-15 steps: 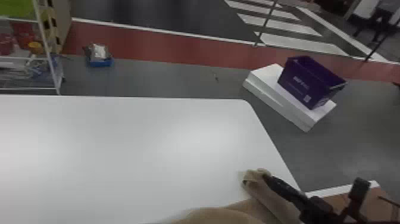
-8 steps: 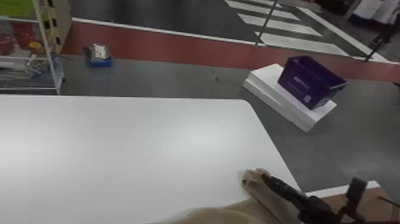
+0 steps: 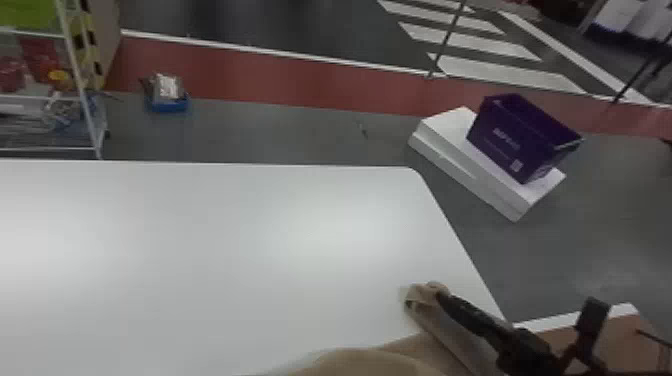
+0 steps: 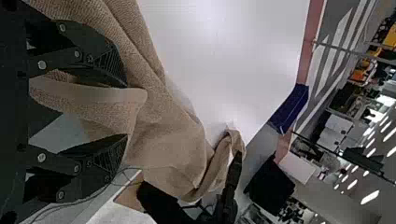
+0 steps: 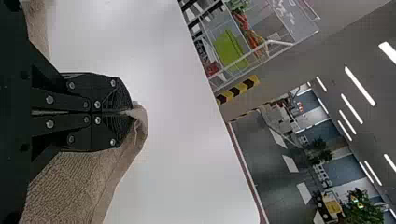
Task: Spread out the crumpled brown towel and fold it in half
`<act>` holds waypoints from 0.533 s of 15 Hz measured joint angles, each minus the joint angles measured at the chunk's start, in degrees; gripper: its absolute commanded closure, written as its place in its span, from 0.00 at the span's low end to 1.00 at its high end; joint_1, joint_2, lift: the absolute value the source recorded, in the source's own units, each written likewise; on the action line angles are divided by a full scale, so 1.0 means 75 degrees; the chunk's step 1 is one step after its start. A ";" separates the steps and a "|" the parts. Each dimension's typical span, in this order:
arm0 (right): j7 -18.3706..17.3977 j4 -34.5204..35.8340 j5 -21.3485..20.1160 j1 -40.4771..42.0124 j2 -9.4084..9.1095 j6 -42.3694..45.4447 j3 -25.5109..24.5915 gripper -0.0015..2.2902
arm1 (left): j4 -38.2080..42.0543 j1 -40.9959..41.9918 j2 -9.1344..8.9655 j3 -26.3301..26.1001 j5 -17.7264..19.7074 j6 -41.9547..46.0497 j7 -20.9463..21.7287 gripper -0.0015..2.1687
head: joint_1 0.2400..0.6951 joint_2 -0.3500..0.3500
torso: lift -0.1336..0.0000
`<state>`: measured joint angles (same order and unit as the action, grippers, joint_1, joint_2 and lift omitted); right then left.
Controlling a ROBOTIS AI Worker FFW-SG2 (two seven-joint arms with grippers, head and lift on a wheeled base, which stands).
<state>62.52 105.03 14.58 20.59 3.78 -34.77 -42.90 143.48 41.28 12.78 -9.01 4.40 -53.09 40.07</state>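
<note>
Brown towel [image 3: 365, 362] lies rumpled on the desk [image 3: 200, 250], extending from the left tool [image 4: 126, 111] to the right tool [image 3: 438, 296]. Left tool: fingers wide apart, with a loose towel fold between them. Right tool: fingers closed, clamping a bit of towel at the tips. Purple bin [image 3: 520, 140] stands beyond the right tool, off the desk.

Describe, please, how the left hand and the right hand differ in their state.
The left hand has its fingers spread apart, while the right hand has them closed together. The left hand does not pinch the brown towel, which shows in its gap; the right hand pinches a bit of it. Both are black.
</note>
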 measured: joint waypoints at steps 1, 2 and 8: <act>-0.0001 -0.0039 0.0001 -0.0010 0.0008 0.0042 0.0015 0.98 | -0.0074 -0.0141 -0.0007 -0.0164 -0.0140 -0.0209 -0.0066 0.28 | 1.00 0.00 | 0.07; -0.0002 -0.0072 0.0001 -0.0013 0.0012 0.0100 0.0030 0.98 | -0.0143 -0.0278 -0.0012 -0.0323 -0.0275 -0.0475 -0.0098 0.28 | 1.00 0.00 | 0.07; 0.0024 -0.0301 0.0082 -0.0010 0.0084 0.0429 0.0063 0.98 | -0.0463 -0.0805 -0.0039 -0.0861 -0.0642 -0.1034 -0.0245 0.28 | 1.00 0.00 | 0.07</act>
<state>62.70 102.77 15.20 20.52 4.41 -31.55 -42.43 140.00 35.24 12.49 -15.47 -0.42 -60.84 38.24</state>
